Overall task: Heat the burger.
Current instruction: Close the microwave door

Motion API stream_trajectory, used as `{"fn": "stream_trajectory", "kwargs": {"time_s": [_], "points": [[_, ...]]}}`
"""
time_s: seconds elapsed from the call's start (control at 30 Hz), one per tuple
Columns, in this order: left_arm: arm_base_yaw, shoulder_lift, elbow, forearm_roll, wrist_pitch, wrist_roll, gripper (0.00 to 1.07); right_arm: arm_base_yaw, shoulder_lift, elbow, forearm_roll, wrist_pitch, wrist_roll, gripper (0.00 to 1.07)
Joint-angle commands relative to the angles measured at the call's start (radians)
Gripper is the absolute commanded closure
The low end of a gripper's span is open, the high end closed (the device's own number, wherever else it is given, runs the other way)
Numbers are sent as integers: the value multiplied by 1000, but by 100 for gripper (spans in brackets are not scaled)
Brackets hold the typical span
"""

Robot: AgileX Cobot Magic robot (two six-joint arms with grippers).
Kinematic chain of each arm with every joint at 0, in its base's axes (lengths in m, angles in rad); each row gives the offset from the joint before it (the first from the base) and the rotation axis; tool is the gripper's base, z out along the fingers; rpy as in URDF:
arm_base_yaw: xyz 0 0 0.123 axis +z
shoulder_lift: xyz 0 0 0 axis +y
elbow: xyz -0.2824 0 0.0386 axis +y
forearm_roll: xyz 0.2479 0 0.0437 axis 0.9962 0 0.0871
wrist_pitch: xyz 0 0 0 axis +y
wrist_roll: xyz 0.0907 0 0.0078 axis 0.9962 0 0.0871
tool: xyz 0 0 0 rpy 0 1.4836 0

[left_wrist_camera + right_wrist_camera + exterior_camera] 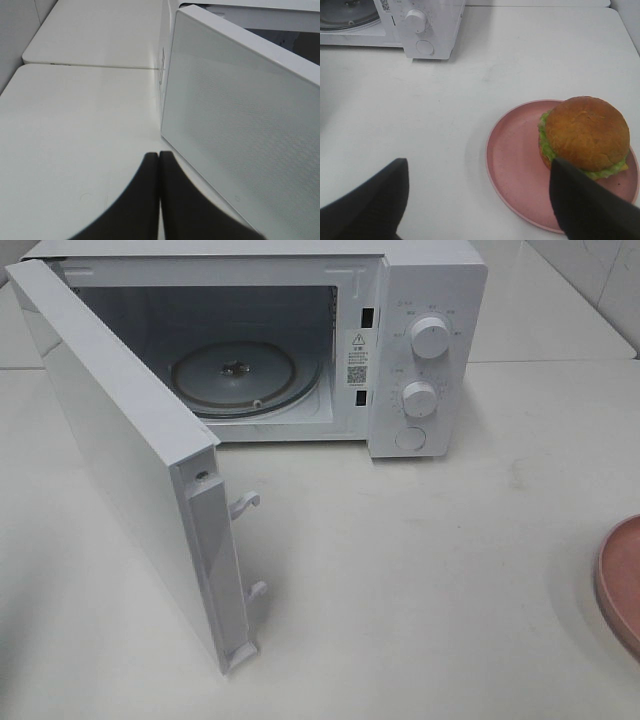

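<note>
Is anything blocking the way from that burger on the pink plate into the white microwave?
Nothing visible: the white microwave's door stands wide open, its glass turntable is bare, and only bare tabletop lies between it and the golden-bun burger.

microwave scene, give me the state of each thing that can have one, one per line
white microwave: empty, round glass turntable bare
white microwave door: swung wide open
round golden-brown burger: on the plate, not yet inside
pink round plate: flat on the white table, right of the microwave
left gripper: shut, holding nothing
right gripper: open, near the burger
</note>
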Motion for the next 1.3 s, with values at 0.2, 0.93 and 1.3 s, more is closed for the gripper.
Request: {"fn": "stream_trajectory", "kwargs": {"time_s": [0.2,0.93,1.3], "points": [[1,11,124,-46,-268,60,107,-7,-25,0,4,-6,-11,32],[-76,455,151,228,-787,-140,107,-7,-25,0,4,-6,-11,32],[-113,739,151,484,-1113,-396,107,-7,-25,0,4,-6,-11,32]]}}
